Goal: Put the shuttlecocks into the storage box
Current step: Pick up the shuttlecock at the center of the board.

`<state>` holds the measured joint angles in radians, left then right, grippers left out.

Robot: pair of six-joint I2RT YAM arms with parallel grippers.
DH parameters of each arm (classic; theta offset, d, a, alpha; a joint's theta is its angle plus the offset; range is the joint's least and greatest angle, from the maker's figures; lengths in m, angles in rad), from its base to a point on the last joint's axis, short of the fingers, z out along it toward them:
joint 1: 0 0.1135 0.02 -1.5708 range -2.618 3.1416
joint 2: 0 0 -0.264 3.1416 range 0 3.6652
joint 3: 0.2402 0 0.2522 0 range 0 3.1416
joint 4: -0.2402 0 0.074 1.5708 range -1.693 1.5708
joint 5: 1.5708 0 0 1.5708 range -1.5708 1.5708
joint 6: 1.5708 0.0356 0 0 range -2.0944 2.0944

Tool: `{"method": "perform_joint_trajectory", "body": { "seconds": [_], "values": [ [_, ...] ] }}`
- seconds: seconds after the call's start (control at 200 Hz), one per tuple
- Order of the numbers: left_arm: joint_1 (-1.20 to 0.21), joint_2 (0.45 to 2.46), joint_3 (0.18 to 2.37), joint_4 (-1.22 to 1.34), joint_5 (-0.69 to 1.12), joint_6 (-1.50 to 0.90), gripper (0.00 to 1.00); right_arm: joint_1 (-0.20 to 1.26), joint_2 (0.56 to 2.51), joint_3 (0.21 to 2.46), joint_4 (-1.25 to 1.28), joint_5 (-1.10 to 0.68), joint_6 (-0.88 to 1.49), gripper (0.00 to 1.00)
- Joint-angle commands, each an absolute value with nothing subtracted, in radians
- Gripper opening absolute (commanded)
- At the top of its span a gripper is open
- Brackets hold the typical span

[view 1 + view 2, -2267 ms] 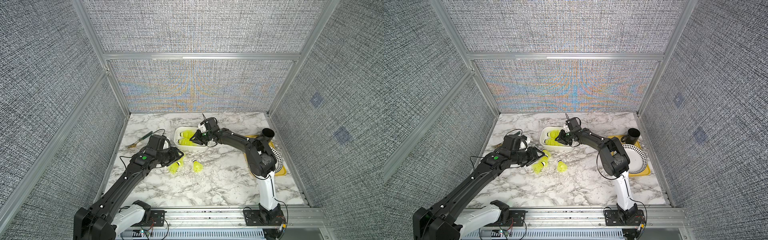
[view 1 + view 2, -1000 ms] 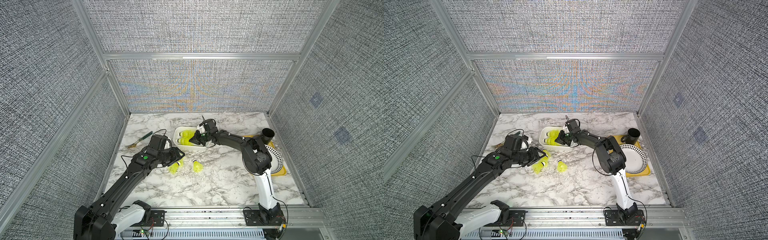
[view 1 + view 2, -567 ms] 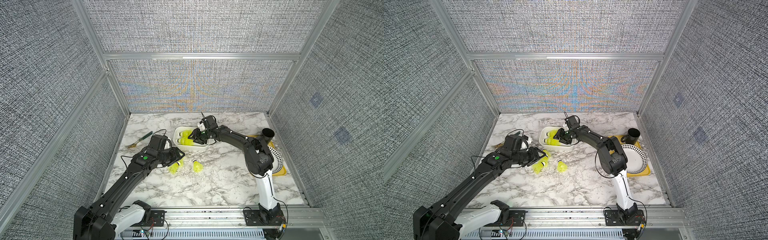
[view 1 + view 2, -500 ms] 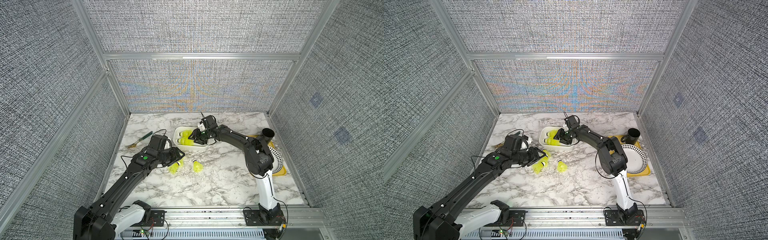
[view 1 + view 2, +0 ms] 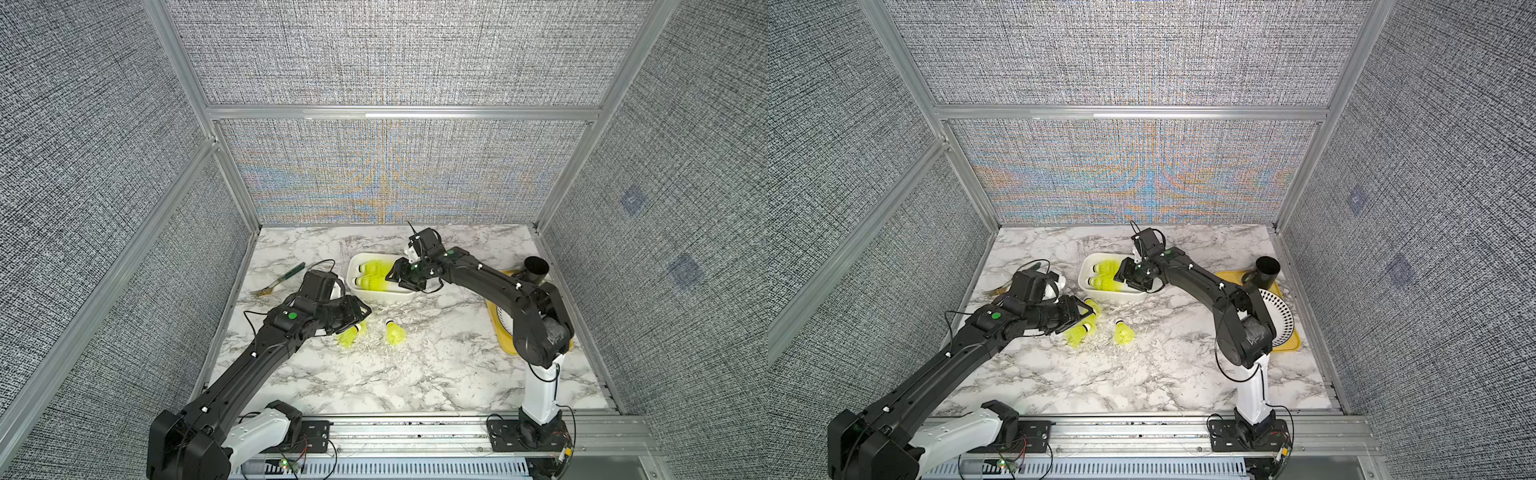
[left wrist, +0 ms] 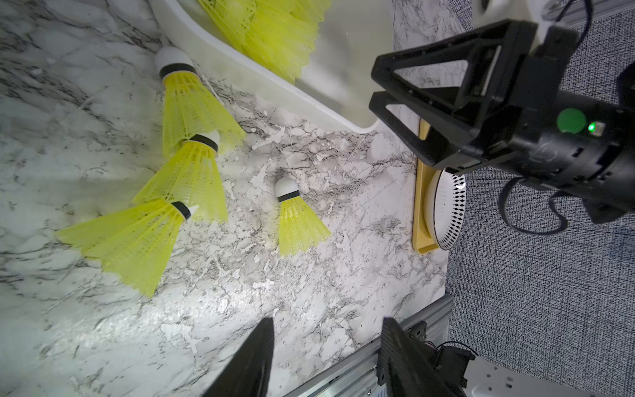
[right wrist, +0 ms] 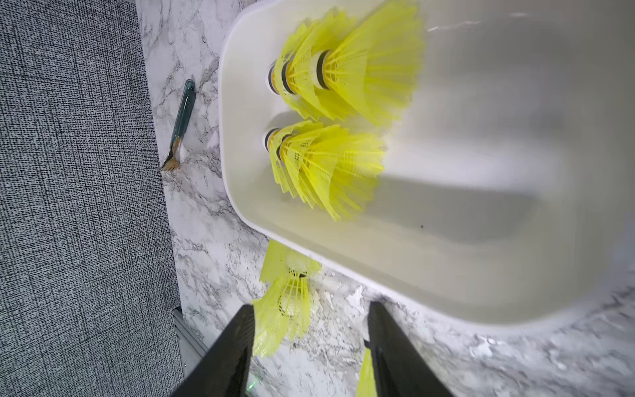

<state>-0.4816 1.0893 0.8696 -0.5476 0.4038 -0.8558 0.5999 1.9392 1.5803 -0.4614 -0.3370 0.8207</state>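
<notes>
Gaping empty, left claw point(image 6: 326, 323) and right claw point(image 7: 311, 307) hover; four shuttlecocks point(image 6: 299, 223) outside storage box point(image 7: 446, 268), two stacks point(image 7: 326, 165) inside

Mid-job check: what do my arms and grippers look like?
The left arm and right arm are black with white base sections, a round green button near each wrist and loose thin black cables. The left gripper and right gripper have black open-framed triangular fingers.

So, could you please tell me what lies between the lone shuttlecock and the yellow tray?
Nothing: bare marble between the shuttlecock and the tray, clearest in the left wrist view.
</notes>
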Motion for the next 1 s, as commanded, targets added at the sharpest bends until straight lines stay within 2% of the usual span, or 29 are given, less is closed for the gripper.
{"method": "perform_joint_trajectory", "body": {
  "seconds": [0.0,0.2,0.41,0.736,0.996],
  "values": [
    [-0.486,1.073,0.861,-0.579,0.433,-0.823,0.54,0.615,1.861,1.52,-0.463,-0.261,0.876,0.55],
    [-0.511,1.037,0.839,-0.624,0.462,-0.791,0.54,0.696,1.669,1.302,-0.381,-0.186,1.068,0.54],
    [-0.562,0.972,0.784,-0.658,0.475,-0.791,0.54,0.801,1.502,1.015,-0.171,-0.15,1.32,0.52],
    [-0.584,0.8,0.675,-0.719,0.471,-0.826,0.55,0.912,1.452,0.747,0.098,-0.086,1.599,0.5],
    [-0.586,0.71,0.637,-0.745,0.477,-0.844,0.55,0.936,1.519,0.755,0.223,-0.044,1.65,0.46]
  ]
}}
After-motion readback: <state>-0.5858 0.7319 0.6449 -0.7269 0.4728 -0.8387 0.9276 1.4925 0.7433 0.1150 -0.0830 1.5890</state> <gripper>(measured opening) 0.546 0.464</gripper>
